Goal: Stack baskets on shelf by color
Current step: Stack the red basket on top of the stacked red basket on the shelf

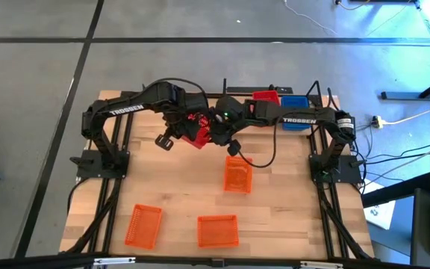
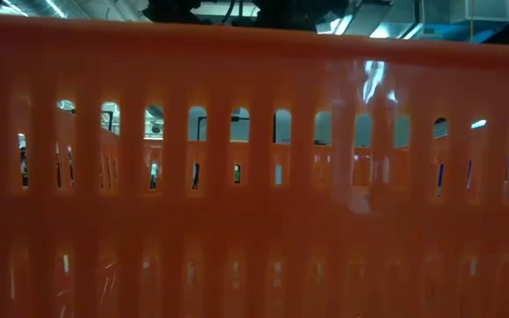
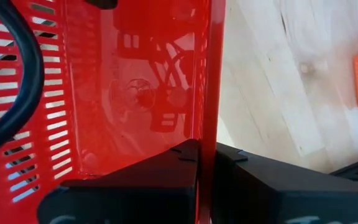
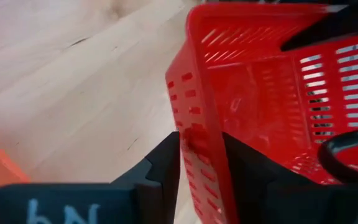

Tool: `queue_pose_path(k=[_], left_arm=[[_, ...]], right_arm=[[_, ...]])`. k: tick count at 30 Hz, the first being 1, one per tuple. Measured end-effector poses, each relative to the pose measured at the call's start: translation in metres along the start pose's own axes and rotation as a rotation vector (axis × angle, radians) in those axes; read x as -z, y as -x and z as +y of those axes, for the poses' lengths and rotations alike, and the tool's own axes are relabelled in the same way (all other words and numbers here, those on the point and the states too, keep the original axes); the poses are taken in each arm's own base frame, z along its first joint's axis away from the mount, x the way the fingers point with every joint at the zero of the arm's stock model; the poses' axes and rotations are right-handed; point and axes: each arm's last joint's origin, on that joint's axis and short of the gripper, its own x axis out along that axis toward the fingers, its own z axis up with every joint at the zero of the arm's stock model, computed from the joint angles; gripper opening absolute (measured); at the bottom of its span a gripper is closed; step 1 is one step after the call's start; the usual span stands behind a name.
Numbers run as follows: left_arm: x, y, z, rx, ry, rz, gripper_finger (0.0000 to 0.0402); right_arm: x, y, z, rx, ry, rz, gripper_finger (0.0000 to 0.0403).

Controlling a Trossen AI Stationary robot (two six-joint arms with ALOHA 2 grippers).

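Note:
A red basket (image 1: 197, 131) is held by my left gripper over the table's far middle, in front of the shelf (image 1: 321, 103). My left gripper (image 1: 187, 125) (image 3: 205, 146) is shut and my right gripper (image 1: 216, 128) (image 4: 201, 140) is closing, each on one of its walls. Another red basket (image 1: 266, 97) and a blue basket (image 1: 295, 103) sit on the shelf. Three orange baskets lie on the table: one at mid table (image 1: 237, 174), two near the front edge (image 1: 143, 225) (image 1: 217, 230). One orange basket wall (image 2: 254, 177) fills the low view. My left gripper pinches a side wall of the red basket at its rim (image 3: 207, 93), one finger (image 3: 179, 158) inside the basket and the other (image 3: 238, 162) outside. The basket looks lifted off the tabletop. My right gripper is closing on another mesh wall (image 4: 197, 118) of the same red basket, one finger (image 4: 166, 158) outside and the other (image 4: 244, 165) inside. The basket sits tilted in the hold, with bare table beyond it.
The two arms meet close together over the far middle of the table, their cables (image 1: 263, 153) hanging beside the basket. Thin black shelf posts (image 1: 316, 86) stand behind the arms. Bare wood (image 1: 178, 179) lies between the orange baskets.

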Motion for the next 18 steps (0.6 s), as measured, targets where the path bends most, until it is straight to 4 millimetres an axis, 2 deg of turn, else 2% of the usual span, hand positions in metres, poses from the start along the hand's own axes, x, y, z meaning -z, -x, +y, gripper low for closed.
queue_pose_path(k=[2, 7, 13, 18], left_arm=[[0.0002, 0.0000, 0.0000, 0.000, 0.000, 0.002, 0.0000], [0.0006, 0.0003, 0.0010, -0.027, 0.001, 0.018, 0.0000], [0.0017, 0.0008, 0.0037, -0.108, 0.020, 0.069, 0.0006], [0.0006, 0.0010, 0.0060, -0.144, 0.034, 0.067, 0.0039]], right_arm=[[-0.0004, -0.0001, -0.0003, 0.004, 0.002, -0.004, 0.0087], [-0.0001, -0.0008, 0.0013, -0.011, -0.005, 0.000, 0.0011], [0.0001, -0.0009, 0.0013, -0.009, -0.031, 0.006, 0.0003], [-0.0009, -0.0009, 0.0010, -0.006, -0.062, -0.003, 0.0002]])
